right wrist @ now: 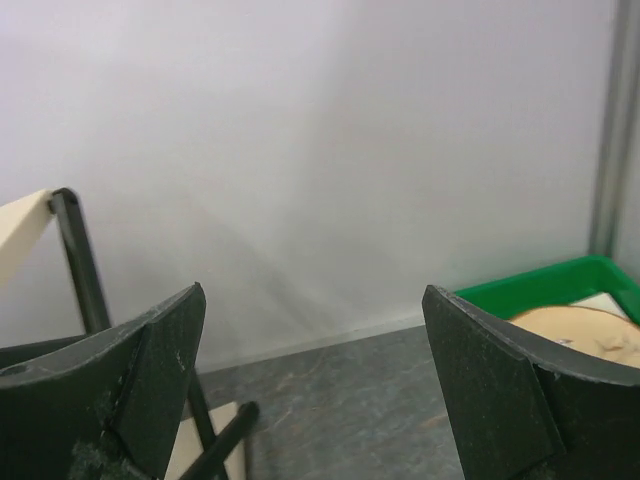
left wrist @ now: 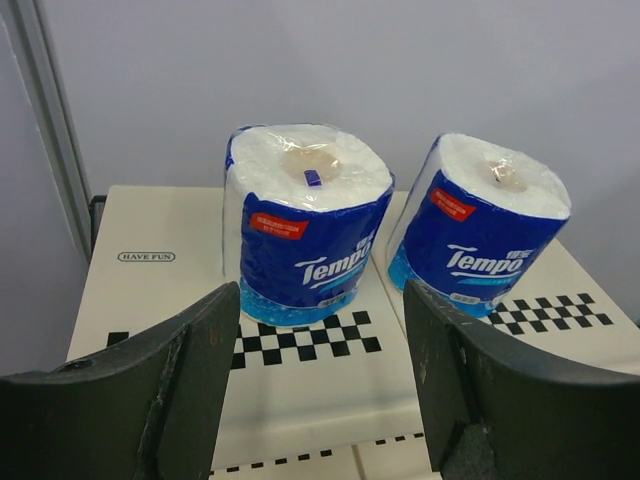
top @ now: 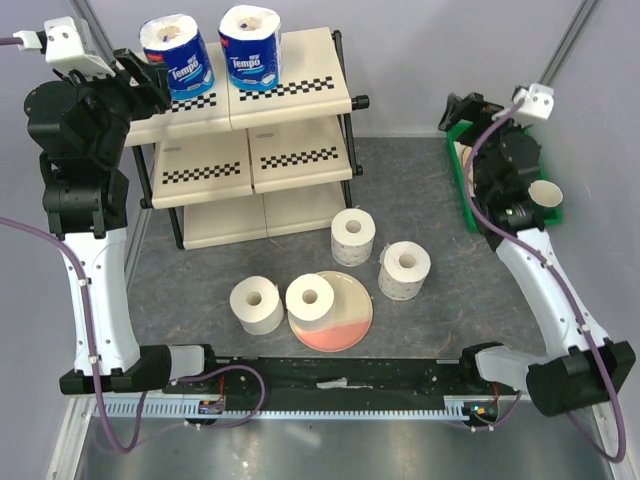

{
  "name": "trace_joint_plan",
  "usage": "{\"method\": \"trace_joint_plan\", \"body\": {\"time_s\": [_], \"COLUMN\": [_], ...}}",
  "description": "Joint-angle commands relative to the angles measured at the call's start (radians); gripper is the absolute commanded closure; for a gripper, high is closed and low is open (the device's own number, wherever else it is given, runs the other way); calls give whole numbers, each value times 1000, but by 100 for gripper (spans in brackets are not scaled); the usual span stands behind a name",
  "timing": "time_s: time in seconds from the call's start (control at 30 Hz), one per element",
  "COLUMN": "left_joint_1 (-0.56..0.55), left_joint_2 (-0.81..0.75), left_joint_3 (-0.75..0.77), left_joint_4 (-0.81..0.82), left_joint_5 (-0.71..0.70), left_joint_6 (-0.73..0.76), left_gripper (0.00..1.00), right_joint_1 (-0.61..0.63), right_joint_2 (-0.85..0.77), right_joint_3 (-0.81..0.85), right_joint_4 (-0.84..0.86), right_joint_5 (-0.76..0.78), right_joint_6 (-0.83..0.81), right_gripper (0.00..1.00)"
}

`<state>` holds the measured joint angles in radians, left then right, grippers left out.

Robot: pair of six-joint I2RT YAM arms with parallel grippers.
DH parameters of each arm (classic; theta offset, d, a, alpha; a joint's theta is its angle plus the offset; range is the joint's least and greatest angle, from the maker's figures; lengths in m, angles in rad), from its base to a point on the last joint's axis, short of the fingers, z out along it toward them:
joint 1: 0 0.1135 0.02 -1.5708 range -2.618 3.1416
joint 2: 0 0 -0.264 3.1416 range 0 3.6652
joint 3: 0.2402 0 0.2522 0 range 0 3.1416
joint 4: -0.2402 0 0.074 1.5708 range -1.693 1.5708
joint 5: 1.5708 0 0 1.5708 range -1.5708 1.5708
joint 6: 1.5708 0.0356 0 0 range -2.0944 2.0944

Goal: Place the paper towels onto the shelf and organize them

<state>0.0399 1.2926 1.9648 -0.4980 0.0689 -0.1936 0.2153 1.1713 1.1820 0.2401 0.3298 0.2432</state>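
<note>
Two paper towels in blue Tempo wrappers stand upright on the top tier of the shelf (top: pixel 305 72), the left one (top: pixel 176 55) beside the right one (top: pixel 250 47). My left gripper (top: pixel 145 80) hovers open at that tier's left front, empty, just short of the left wrapped roll (left wrist: pixel 305 225); the other wrapped roll (left wrist: pixel 480 225) stands to its right. Unwrapped rolls stand on the table (top: pixel 257 304) (top: pixel 353 236) (top: pixel 404 270), and another one (top: pixel 310 299) sits on the plate. My right gripper (top: pixel 455 110) is raised, open and empty (right wrist: pixel 312 300).
A round pink-and-cream plate (top: pixel 348 322) lies at the table's front middle. A green tray (top: pixel 463 175) with dishes and a cup (top: pixel 546 195) stands on the right, under the right arm. The two lower shelf tiers (top: pixel 300 150) hold nothing. Walls close the back and sides.
</note>
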Motion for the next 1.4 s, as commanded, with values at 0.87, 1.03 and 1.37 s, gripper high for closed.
{"method": "trace_joint_plan", "body": {"time_s": [0.87, 1.03, 1.37], "left_joint_1": [288, 304, 304], "left_joint_2": [33, 89, 148], "left_joint_3": [-146, -136, -133], "left_joint_4": [329, 380, 394], "left_joint_5": [127, 176, 243], "left_joint_6": [-208, -218, -190], "left_gripper": [27, 27, 27], "right_joint_1": [383, 420, 467], "right_joint_2": [836, 889, 955], "right_joint_3": [1186, 1203, 1259], "right_joint_4": [-217, -160, -130], "right_joint_5": [-40, 40, 58], "right_joint_6": [-177, -197, -236], "right_gripper": [2, 2, 2]}}
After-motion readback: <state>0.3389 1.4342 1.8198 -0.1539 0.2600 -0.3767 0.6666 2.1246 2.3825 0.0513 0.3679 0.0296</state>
